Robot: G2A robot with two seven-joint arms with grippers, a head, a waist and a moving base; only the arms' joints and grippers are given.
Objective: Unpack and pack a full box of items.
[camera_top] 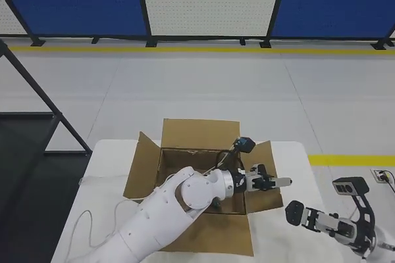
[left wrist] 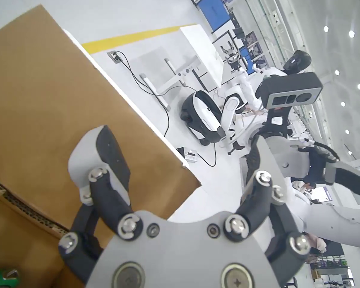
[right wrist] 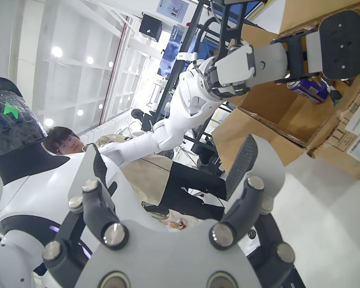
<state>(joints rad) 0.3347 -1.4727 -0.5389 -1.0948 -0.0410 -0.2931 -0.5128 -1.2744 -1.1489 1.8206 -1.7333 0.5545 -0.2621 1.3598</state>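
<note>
An open cardboard box (camera_top: 201, 135) is set on the tabletop (camera_top: 108, 164), a blue can (right wrist: 309, 91) seen inside. The left pincer (camera_top: 276, 181) is held released over its right flap, the right pincer (camera_top: 293, 214) released beside it.

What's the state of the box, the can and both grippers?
box: open, flaps folded out
blue can: inside the box, not gripped
left gripper: jaws open, empty, over the box
right gripper: jaws open, empty, beside the box
</note>
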